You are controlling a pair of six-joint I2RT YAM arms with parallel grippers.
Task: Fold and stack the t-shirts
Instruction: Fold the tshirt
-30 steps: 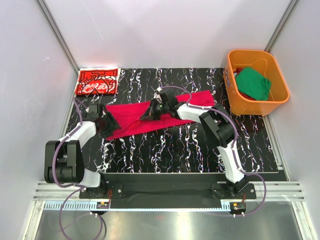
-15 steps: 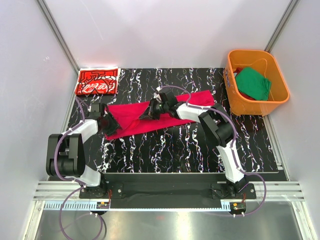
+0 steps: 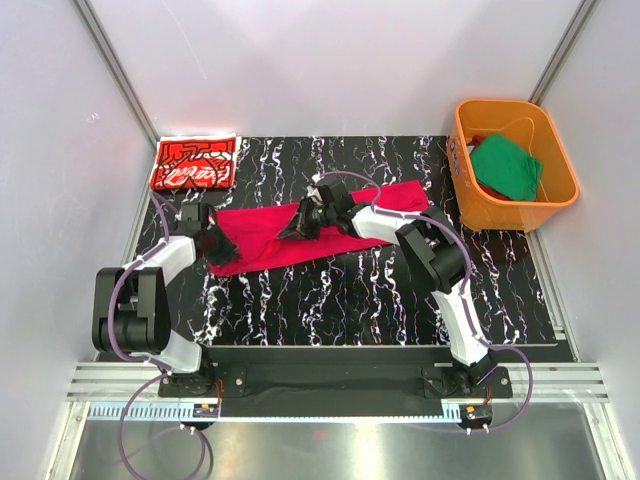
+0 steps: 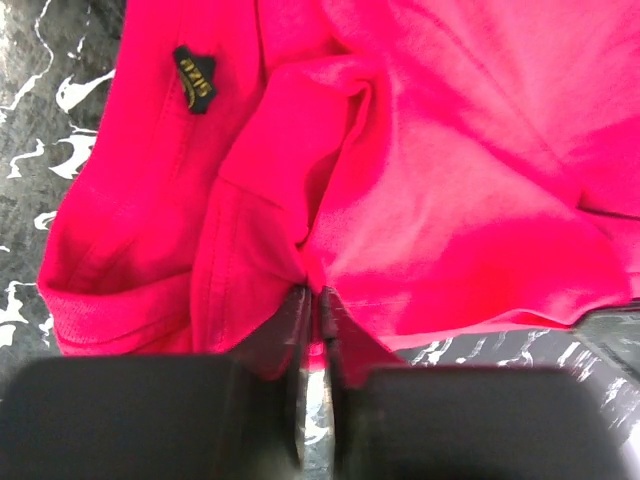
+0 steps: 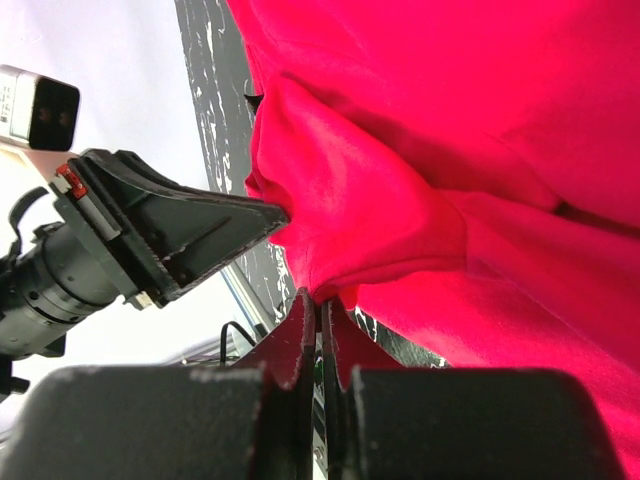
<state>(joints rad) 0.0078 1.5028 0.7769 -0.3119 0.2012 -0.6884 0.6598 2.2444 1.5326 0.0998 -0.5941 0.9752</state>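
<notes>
A plain crimson t-shirt (image 3: pixel 265 245) lies stretched across the black marbled mat (image 3: pixel 330 290). My left gripper (image 3: pixel 215 243) is at the shirt's left end, shut on a fold of the cloth (image 4: pixel 312 295) beside a small black label (image 4: pixel 194 78). Over the middle of the shirt, my right gripper (image 3: pixel 297 225) is shut on a bunched edge of the same cloth (image 5: pixel 320 300). The red t-shirt with white print (image 3: pixel 195 163) lies folded at the back left corner. The green t-shirt (image 3: pixel 507 165) sits in the orange tub (image 3: pixel 495 213).
The tub stands on the mat at the back right. White walls with metal posts close in the back and both sides. Both arm bases sit at the mat's near edge. The left gripper's fingers (image 5: pixel 180 230) show in the right wrist view, close to the raised cloth.
The left gripper has slid a little back and right along the shirt's left end and closed on a fold there. The right arm has held still.
</notes>
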